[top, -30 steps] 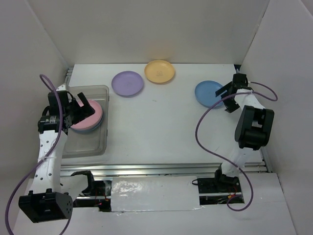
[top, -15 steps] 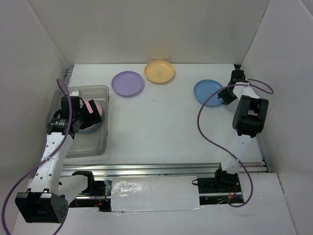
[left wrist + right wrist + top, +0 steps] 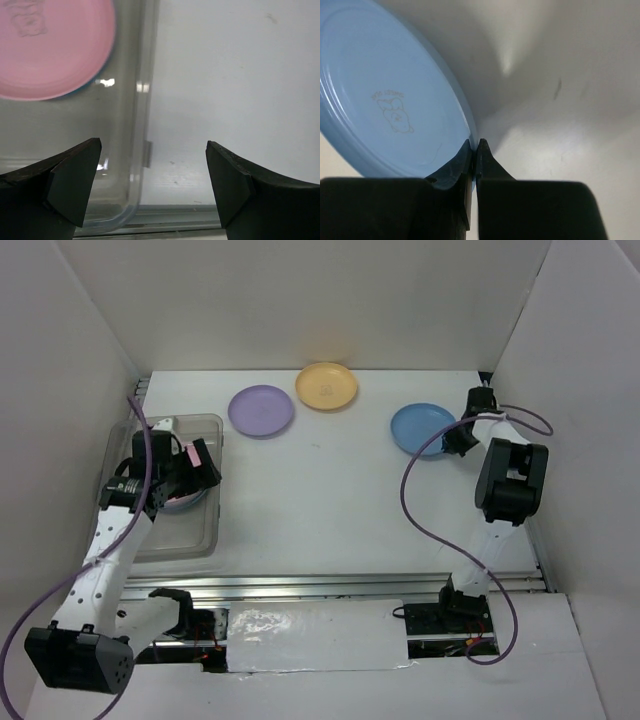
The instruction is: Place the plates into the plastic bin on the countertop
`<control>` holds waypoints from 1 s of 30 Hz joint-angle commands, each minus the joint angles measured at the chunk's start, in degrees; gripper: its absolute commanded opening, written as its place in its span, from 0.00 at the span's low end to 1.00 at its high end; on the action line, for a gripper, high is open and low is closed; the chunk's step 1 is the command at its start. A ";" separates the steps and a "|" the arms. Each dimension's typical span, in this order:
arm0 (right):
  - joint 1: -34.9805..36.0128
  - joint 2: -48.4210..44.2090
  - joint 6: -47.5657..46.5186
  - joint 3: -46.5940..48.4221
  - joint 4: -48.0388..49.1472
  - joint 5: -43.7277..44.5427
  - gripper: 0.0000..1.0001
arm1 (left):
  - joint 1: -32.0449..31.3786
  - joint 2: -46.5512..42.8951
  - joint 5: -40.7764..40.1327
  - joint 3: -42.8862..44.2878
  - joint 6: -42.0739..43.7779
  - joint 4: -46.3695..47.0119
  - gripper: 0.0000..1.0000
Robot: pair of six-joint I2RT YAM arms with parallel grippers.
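While the right hand (image 3: 475,147) pinches the near rim of the round blue plastic plate (image 3: 390,100), its fingers pressed tight on the thin edge, the step in hand is the pick-up of that plate. The plate sits well to the right of the clear rectangular plastic bin (image 3: 180,418), across the white tabletop (image 3: 330,500), and the wrist view suggests it is tipped up at the gripped side, though I cannot tell if it is fully off the surface.

The left hand (image 3: 150,170) hangs over the bin's right wall with its fingers spread wide and nothing between them. Inside the bin lies a pink round plastic plate (image 3: 50,45), with a darker edge beneath it that may be another plate.

A lilac round plate (image 3: 261,410) rests just beyond the bin's far right corner, and an orange-yellow round plate (image 3: 326,386) lies further right of that.

Next, as I judge it, the blue plate needs lifting and carrying across to the bin. A grip on so thin a rim could slip, so the carry calls for a level, steady wrist, and the left hand ought to clear the bin first.
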 commanded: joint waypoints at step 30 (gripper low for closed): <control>43.02 -48.80 1.66 -22.10 3.44 -2.06 0.00 | -22.13 36.81 12.49 32.60 -5.65 7.56 0.47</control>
